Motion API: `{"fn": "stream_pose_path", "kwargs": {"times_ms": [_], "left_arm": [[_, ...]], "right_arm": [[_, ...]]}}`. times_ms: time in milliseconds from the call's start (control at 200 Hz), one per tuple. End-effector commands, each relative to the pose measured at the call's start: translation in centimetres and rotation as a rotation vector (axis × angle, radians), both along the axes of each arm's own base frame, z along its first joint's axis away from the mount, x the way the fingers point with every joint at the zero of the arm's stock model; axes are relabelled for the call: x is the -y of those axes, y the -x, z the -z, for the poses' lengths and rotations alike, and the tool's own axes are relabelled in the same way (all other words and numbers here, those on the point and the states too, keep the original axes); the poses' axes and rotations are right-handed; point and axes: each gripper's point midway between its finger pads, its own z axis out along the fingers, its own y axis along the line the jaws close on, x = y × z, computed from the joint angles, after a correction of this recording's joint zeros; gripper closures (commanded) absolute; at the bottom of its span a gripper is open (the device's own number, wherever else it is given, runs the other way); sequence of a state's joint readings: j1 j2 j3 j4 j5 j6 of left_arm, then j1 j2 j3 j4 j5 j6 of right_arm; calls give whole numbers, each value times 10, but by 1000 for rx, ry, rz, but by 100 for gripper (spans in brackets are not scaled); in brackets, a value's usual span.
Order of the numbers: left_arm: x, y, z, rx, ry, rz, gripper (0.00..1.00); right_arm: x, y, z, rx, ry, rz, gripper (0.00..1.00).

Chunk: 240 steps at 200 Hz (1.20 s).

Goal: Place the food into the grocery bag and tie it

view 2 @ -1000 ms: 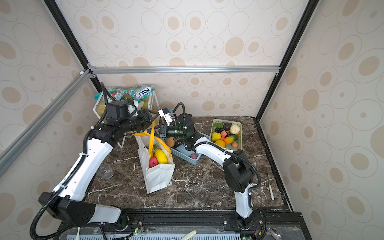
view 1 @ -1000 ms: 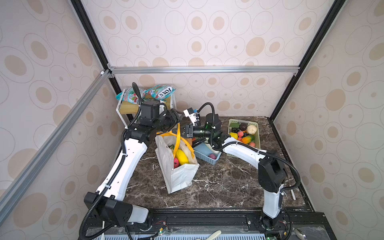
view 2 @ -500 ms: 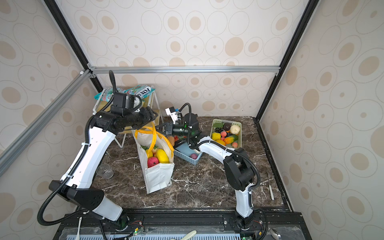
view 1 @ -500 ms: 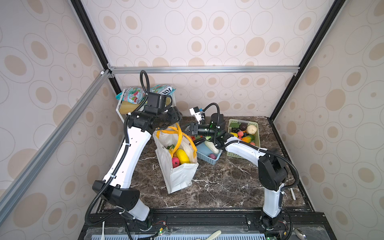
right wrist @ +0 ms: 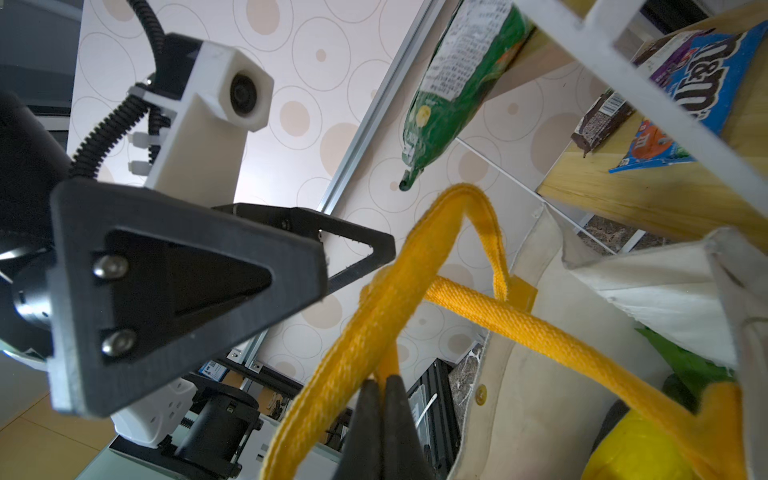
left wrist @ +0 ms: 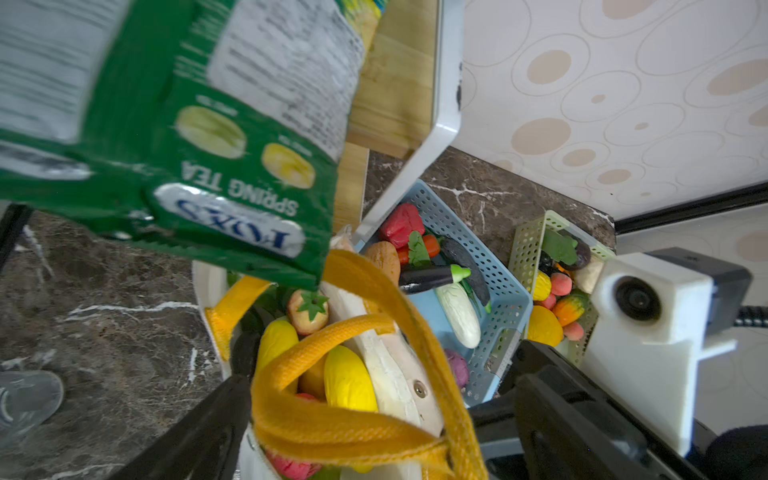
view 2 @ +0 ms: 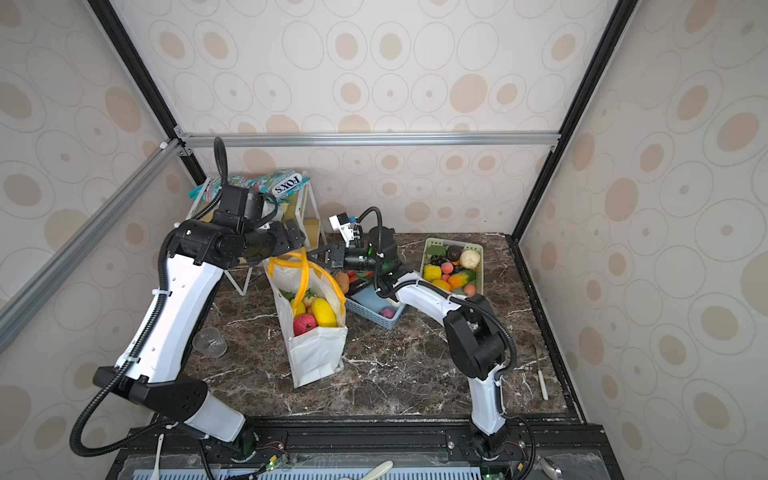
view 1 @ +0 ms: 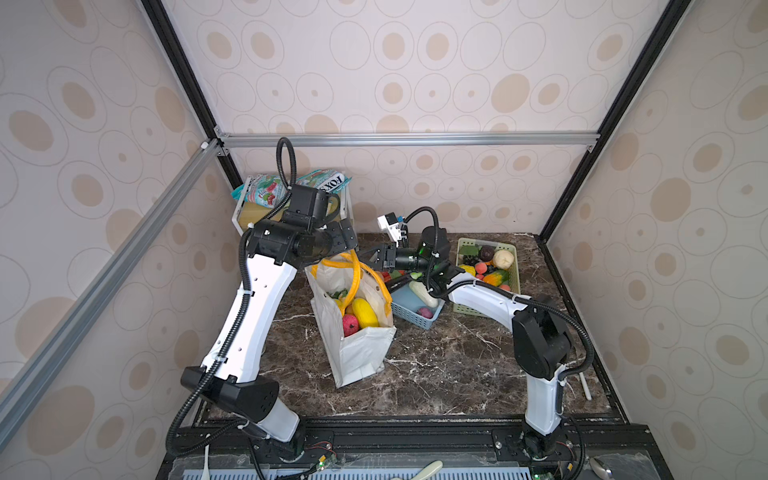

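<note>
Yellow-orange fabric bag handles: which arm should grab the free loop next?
Left, probably. The left claw is open astride the crossed yellow-orange fabric handles of the white fabric grocery bag; the right claw is shut, apparently pinching one handle.

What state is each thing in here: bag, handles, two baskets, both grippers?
White fabric grocery bag: upright, mouth open, toy food inside.
Yellow loop handles: raised, crossed, not tied.
Blue slotted plastic basket: holds some toy food.
Green slotted plastic basket: holds toy food.
Left gripper: open, at the handles.
Right gripper: shut on one handle.

snack packet (left wrist: 166,124): blurred, cropped | grocery bag (left wrist: 390,374): cut by frame edge
</note>
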<state>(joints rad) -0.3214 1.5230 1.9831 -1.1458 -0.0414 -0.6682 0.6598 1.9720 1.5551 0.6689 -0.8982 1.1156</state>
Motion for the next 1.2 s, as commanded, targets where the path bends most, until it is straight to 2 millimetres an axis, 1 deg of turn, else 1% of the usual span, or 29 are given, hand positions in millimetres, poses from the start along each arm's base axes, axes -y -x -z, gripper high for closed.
{"fn": "stream_pose_path", "kwargs": {"times_ms": [0,70,150,200,255,325,380,515,655,725,840,900,990,1045,1085,1195], "left_arm": [[-22,24,-16,56,-44,-44,10],[-23,32,-5,27,-2,-54,16],[-23,39,2,17,48,-67,21],[-23,43,6,19,70,-69,27],[-21,43,13,17,83,-58,34],[-16,39,23,12,81,-30,37],[-15,35,27,21,65,-13,41],[-21,25,27,51,4,-8,40],[-21,13,36,69,-41,22,40],[-26,12,44,70,-84,24,40],[-27,13,49,102,-138,67,40],[-26,13,49,100,-126,78,40],[-14,18,48,73,4,106,48],[-1,26,43,59,101,162,49],[3,33,42,42,145,181,49],[-16,50,44,-15,162,114,55]], "right_arm": [[4,0,-21,42,-16,21,100],[4,-3,-18,37,-10,29,100],[1,-2,-17,32,-9,25,100],[-1,-1,-18,37,-8,23,100],[-3,3,-21,49,-5,13,100],[-5,8,-23,60,1,2,100],[-7,10,-25,62,4,-4,100],[-9,12,-23,52,15,-17,100],[-14,18,-26,42,12,-46,100],[-14,19,-29,37,11,-53,100],[-15,21,-28,21,34,-59,100],[-14,22,-27,19,49,-55,100],[-15,21,-23,32,74,-34,100],[-15,19,-20,33,85,-22,100],[-17,17,-19,26,85,-16,100],[-18,14,-16,17,80,-1,100]]}}
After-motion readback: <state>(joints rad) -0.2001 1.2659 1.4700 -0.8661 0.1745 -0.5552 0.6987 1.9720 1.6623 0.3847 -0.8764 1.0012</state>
